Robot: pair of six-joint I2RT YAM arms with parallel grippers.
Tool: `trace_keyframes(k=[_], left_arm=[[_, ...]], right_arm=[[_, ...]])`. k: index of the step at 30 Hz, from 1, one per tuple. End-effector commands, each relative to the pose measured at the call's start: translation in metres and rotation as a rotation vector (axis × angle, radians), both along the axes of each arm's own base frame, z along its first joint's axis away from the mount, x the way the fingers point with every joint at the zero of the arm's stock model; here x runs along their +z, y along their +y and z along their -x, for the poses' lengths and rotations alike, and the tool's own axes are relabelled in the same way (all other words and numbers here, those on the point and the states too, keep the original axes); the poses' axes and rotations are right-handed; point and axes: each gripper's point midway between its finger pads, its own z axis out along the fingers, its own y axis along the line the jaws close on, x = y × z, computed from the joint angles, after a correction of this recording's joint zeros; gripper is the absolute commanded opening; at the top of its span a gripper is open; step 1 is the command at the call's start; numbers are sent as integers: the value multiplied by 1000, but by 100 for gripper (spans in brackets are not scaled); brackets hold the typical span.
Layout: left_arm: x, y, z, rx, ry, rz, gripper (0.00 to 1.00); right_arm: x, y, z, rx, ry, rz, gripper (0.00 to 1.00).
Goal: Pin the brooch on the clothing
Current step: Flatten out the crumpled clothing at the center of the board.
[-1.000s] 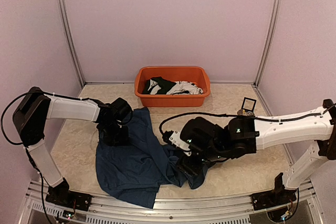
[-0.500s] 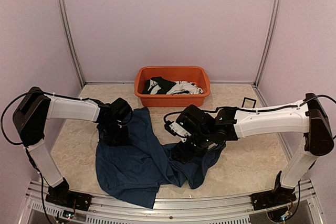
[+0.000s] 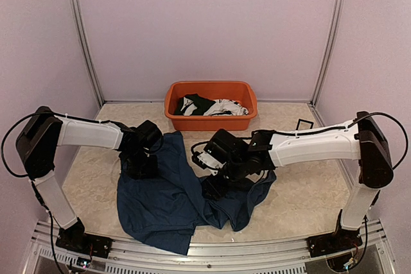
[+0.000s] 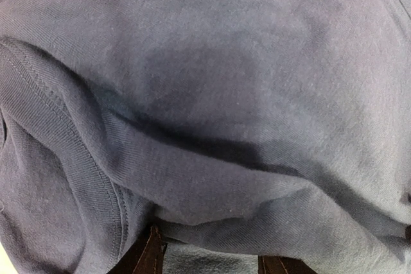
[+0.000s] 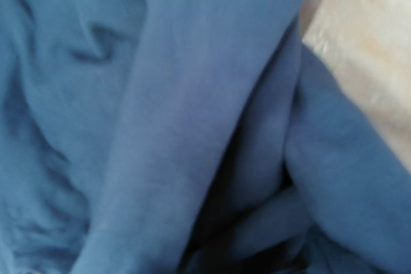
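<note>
T-shirt [image 3: 160,190], navy, rumpled: right gripper [image 3: 212,187] has moved left and down toward the cloth. Brooch unseen; pinning not begun. Left gripper [image 3: 142,166]: pincers apart; right: pincers unseen, cannot tell.

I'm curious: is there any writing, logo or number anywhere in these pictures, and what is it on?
No text can be read anywhere.
The T-shirt: plain dark blue cloth, no print in any view.
The orange tub: no label shows.
The clothes in the tub: black and white, no lettering legible.
The small black frame: too small to tell.
</note>
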Motion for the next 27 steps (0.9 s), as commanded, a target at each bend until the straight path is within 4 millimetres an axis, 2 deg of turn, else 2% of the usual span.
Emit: trace_keyframes(k=[1,5,8,11,14,15,18,20,23,27], left_arm=[[-17,9,19,-8,78,-45,47],[-18,8,19,-13,79,-46,47],[-18,7,18,-17,79,-48,47],[-18,7,17,-18,76,-52,47],[-19,10,16,-12,79,-61,47],[-20,12,16,-8,81,-61,47],[-22,18,16,8,85,-64,47],[-22,21,16,15,85,-68,46],[-24,25,16,21,87,-78,44],[-27,29,18,27,95,-93,42]], right_arm=[[-23,-10,13,2,65,60,49],[-24,-15,12,-11,67,63,27],[-16,-13,10,-12,54,48,0],[4,-12,4,-12,4,19,0],[35,-18,-7,-5,-114,10,0],[47,-27,-16,-35,-180,28,0],[87,-71,-45,-188,-400,97,0],[107,-97,-55,-278,-495,122,0],[129,-124,-60,-374,-579,114,0],[143,-164,-64,-525,-656,167,0]])
